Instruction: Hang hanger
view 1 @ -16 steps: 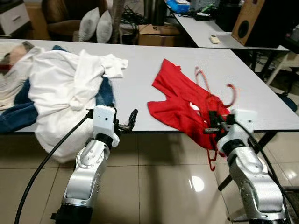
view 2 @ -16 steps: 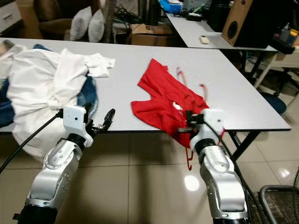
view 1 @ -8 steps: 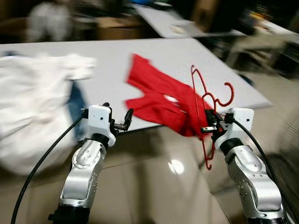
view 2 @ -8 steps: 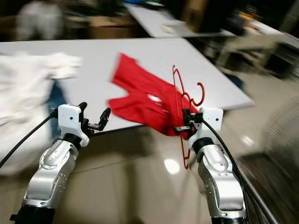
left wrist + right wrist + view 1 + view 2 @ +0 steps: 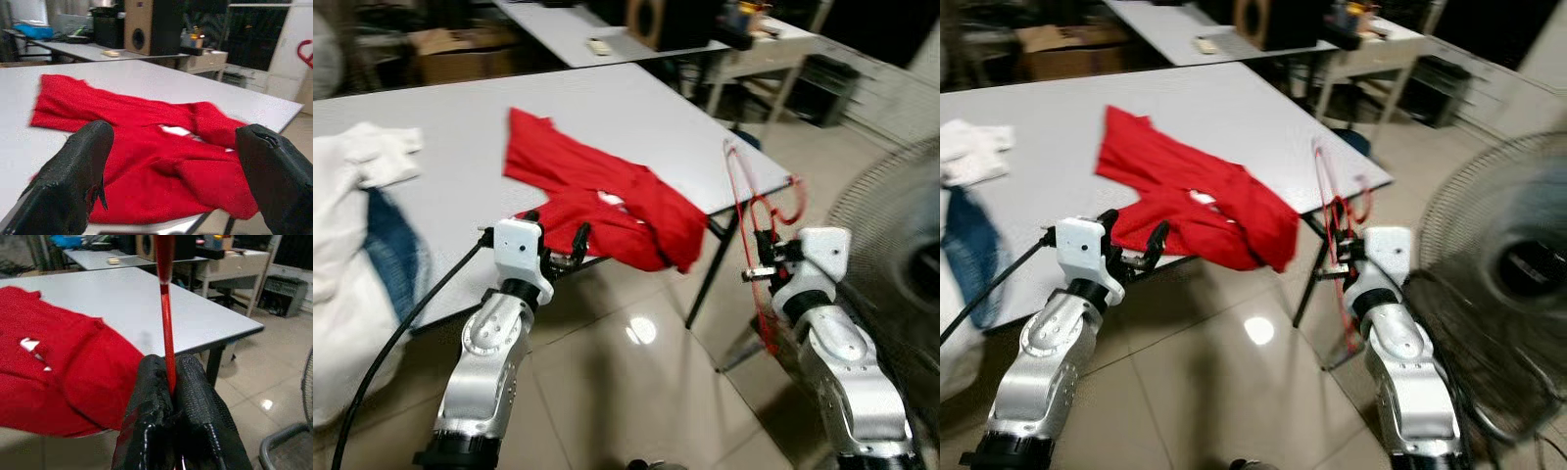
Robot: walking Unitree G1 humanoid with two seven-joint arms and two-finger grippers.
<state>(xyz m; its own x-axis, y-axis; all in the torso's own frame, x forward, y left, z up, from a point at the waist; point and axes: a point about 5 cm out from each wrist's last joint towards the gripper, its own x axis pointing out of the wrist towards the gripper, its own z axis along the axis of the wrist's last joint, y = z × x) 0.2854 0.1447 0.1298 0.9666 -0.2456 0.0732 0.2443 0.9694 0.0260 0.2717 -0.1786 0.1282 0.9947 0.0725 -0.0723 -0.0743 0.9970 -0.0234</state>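
The right claw (image 5: 756, 257) is clenched on a thin red hanger (image 5: 745, 201), its two black fingers (image 5: 151, 396) pressed tight against the wire, which runs straight up out of the grip in the right wrist view. The hanger stands nearly upright in the air just off the right corner of the grey counter (image 5: 636, 108), clear of the surface, with its hook curling out toward the robot's right and its lower end dangling below the claw. A red garment (image 5: 597, 201) lies crumpled on the counter near the front edge, one fold drooping over that edge, apart from the hanger. The left claw (image 5: 560, 251) is released, its fingers (image 5: 78, 166) spread wide, and it hovers at the counter's front edge just beside the red garment, holding nothing. A heap of white and blue clothes (image 5: 352, 215) sits on the left part of the counter. A standing fan (image 5: 1498, 284) is close by on the robot's right, above the glossy tiled floor (image 5: 636, 392).
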